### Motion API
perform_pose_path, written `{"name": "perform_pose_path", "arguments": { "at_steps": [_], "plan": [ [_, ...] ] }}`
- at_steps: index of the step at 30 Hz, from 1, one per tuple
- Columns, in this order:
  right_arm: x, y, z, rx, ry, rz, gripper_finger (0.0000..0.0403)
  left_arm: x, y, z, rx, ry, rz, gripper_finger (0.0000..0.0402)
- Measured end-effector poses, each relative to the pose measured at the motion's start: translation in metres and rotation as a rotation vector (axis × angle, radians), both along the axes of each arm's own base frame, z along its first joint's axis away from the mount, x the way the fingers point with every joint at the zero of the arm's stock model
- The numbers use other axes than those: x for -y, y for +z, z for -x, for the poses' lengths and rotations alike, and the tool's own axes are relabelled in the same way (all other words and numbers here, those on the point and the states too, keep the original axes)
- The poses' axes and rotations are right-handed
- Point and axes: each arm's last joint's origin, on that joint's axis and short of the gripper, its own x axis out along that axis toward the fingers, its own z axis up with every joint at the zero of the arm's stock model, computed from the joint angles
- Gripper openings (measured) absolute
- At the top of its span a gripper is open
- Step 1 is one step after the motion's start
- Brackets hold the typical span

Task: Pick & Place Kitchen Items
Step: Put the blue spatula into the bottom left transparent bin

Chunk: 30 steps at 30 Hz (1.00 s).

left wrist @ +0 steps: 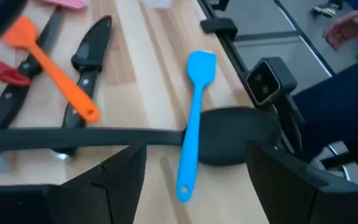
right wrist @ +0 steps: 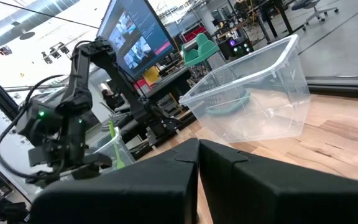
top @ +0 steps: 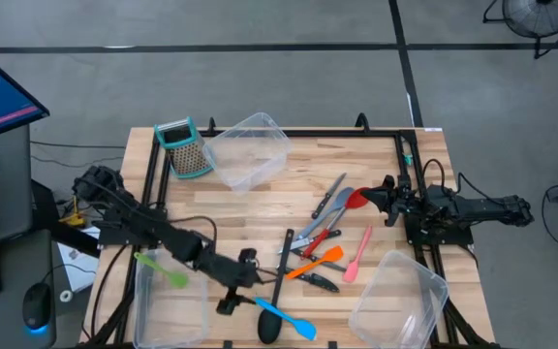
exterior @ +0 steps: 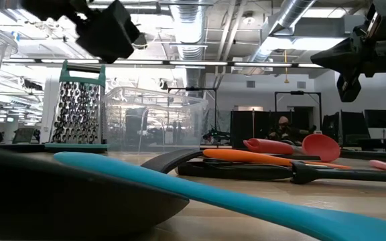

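The left gripper (top: 235, 291), fingers spread, hangs near the table's front edge over the black ladle (left wrist: 229, 143) and blue spatula (left wrist: 193, 121); lower straight, closing on one handle only

left end effector (top: 241, 280): fingers spread, low | right end effector (top: 384, 197): fingers together, raised

Left wrist and table-level cameras both catch the blue spatula (top: 294, 321) close up.
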Motion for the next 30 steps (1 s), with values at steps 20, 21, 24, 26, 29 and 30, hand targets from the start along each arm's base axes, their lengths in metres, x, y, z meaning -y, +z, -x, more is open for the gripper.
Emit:
{"name": "perform_pose_path", "arguments": {
  "at_steps": [20,21,24,26,29,30],
  "plan": [
    [0.000,0.000,0.000,0.000,0.000,0.000,0.0010,0.003,-0.029,-0.049,-0.242,0.039,0.019,0.0255],
    [0.000,0.000,0.000,0.000,0.000,0.000,0.0010,0.003,-0.030,-0.050,-0.240,0.035,0.020,0.0255],
    [0.000,0.000,0.000,0.000,0.000,0.000,0.0010,0.003,-0.035,-0.049,-0.262,0.032,0.012,0.0255],
    [0.000,0.000,0.000,0.000,0.000,0.000,0.0010,0.003,-0.040,-0.050,-0.284,0.034,0.000,0.0255],
    [0.000,0.000,0.000,0.000,0.000,0.000,0.0010,0.003,-0.049,-0.049,-0.320,0.020,-0.002,0.0255],
    [0.000,0.000,0.000,0.000,0.000,0.000,0.0010,0.004,-0.050,-0.049,-0.323,0.013,-0.006,0.0255]
  ]
}}
